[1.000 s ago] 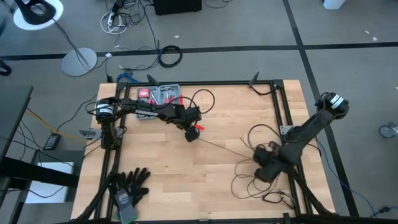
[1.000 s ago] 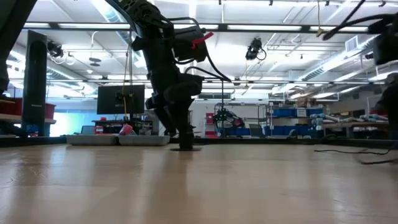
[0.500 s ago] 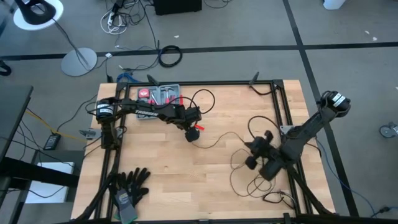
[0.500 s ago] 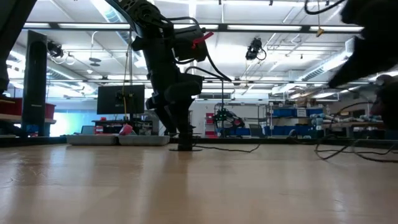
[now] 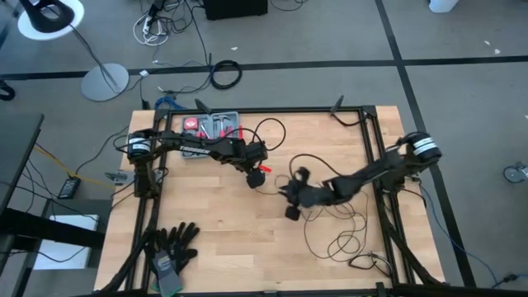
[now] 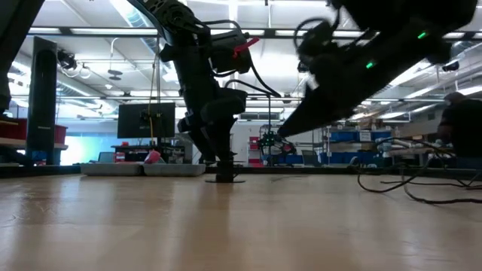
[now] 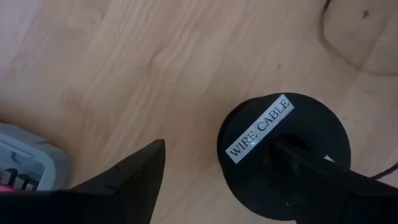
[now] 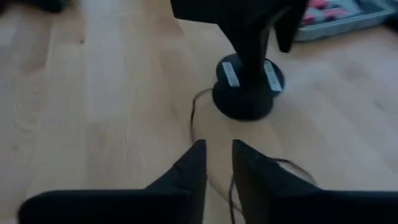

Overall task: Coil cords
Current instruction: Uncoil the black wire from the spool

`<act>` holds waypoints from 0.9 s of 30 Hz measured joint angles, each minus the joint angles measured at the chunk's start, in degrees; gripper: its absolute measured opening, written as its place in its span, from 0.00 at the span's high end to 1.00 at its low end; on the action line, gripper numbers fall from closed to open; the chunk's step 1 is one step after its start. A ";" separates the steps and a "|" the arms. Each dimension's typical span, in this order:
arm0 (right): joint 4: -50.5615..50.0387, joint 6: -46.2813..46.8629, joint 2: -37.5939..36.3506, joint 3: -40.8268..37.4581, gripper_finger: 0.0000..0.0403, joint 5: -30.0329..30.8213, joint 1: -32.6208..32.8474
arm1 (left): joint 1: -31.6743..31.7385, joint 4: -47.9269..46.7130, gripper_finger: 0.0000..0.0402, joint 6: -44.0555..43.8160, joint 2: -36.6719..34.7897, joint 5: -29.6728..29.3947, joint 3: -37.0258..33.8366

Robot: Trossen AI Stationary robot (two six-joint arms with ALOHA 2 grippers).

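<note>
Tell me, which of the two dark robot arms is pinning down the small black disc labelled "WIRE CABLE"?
The left arm: its left gripper stands on the black disc near the grey tool tray. The right gripper hovers beside it over loose thin black wire.

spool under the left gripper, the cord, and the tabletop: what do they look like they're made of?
Spool: probably matte black plastic; even dull surface, white printed label reading WIRE CABLE.
Cord: thin black wire, likely a rubbery or plastic jacket; it lies in loose, limp loops.
Tabletop: light wood, looks like butcher block; visible grain and plank joints, low sheen.
</note>
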 joint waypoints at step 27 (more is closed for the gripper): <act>15.25 -9.79 15.26 0.18 0.97 -18.69 -7.08 | 0.00 0.05 0.27 0.02 0.00 1.46 0.00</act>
